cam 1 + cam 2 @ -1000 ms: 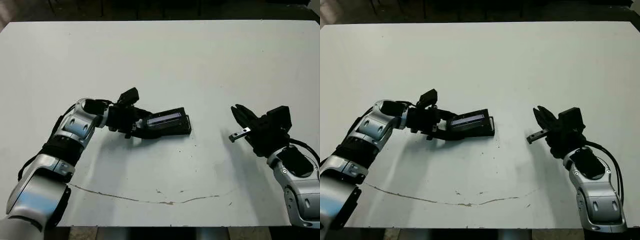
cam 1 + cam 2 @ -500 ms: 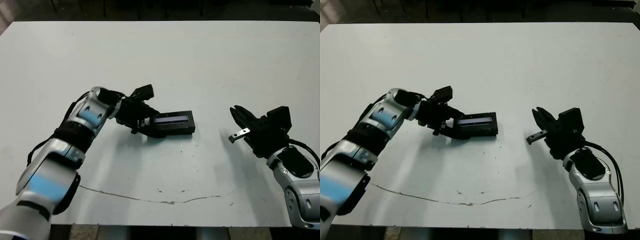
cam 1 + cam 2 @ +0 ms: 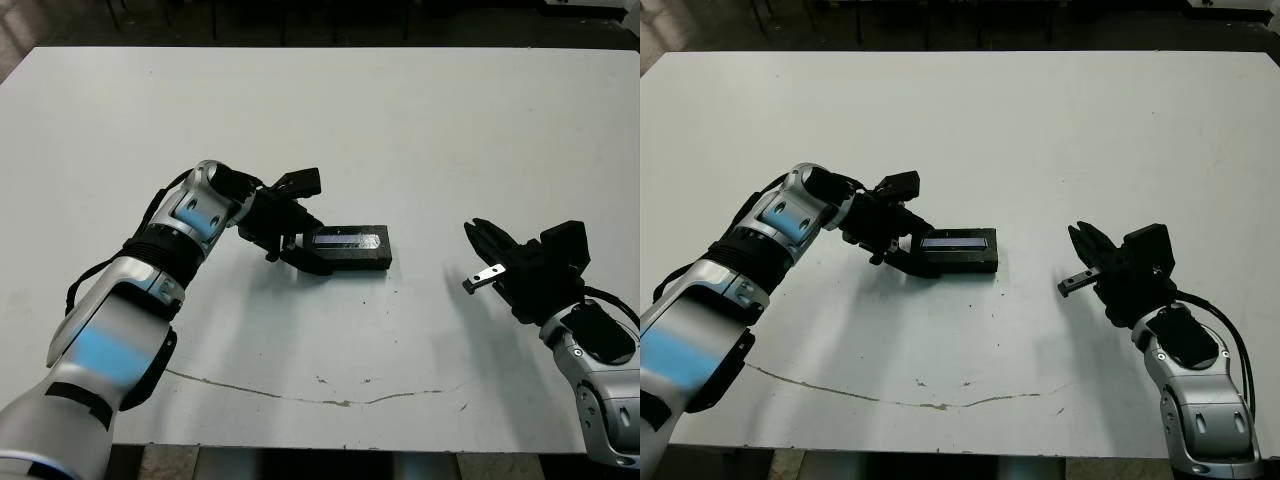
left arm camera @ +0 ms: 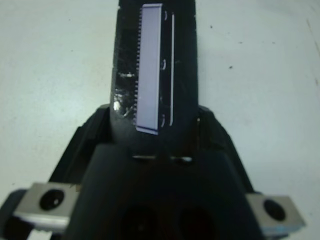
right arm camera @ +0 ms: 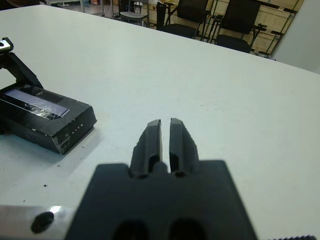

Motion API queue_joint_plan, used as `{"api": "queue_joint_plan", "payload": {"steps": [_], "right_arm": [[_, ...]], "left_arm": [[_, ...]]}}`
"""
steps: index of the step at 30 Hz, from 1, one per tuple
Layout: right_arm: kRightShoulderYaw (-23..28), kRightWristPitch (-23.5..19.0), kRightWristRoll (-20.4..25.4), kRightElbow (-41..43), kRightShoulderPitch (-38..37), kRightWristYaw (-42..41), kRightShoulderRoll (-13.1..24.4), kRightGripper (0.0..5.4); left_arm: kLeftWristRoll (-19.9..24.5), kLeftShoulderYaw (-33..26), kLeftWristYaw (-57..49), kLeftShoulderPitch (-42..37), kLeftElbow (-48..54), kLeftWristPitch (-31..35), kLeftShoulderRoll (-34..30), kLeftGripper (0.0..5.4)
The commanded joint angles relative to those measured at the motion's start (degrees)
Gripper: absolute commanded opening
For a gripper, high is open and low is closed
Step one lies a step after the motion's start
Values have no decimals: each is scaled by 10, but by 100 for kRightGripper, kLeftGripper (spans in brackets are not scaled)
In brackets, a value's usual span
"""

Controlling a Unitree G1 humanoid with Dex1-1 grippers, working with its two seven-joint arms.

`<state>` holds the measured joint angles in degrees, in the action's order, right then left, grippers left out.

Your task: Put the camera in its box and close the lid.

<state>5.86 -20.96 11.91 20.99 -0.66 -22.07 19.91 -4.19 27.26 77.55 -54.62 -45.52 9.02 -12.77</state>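
The box [image 3: 352,262] lies flat near the table's middle. The lid [image 3: 345,240] sits level on top of it, grey-white label up. The camera is hidden. My left gripper [image 3: 308,222] is at the box's left end and open: one finger [image 3: 303,181] stands raised beyond the box, the other rests low at its near corner. In the left wrist view the lid's label [image 4: 150,75] runs away between the spread fingers. My right gripper [image 3: 476,233] hovers to the right of the box, well apart from it, shut on nothing. Its wrist view shows the box [image 5: 47,120] off to one side.
A thin brown crack line [image 3: 300,398] runs across the white table [image 3: 400,130] near its front edge. Chairs [image 5: 192,15] stand beyond the table's far side in the right wrist view.
The lid was tilted up at the left gripper's end and now lies flat on the box. My left arm has reached further right and the box has slid slightly right. The right arm stayed put.
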Motion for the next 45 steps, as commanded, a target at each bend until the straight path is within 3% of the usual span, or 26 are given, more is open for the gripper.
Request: {"api": "queue_joint_plan", "payload": {"steps": [1, 14, 27, 38, 42, 45], "right_arm": [[-3, -3, 1, -2, -7, 1, 1, 0], [-17, -24, -2, 3, 6, 9, 2, 0], [-22, -23, 2, 15, 0, 4, 3, 0], [-29, -16, 1, 23, 1, 9, -6, 0], [-29, -9, 3, 20, 2, 10, -10, 0], [-31, 2, 1, 9, 6, 12, -16, 0]], "left_arm": [[-31, 41, 10, 39, -2, -19, 23, 318], [-36, 28, -1, 69, -6, -91, -29, 539], [11, -72, -42, 183, 61, -128, -181, 539], [43, -131, -73, 281, 187, -84, -270, 539], [94, -206, -160, 341, 310, -23, -255, 539], [148, -276, -301, 403, 467, 41, -175, 511]]}}
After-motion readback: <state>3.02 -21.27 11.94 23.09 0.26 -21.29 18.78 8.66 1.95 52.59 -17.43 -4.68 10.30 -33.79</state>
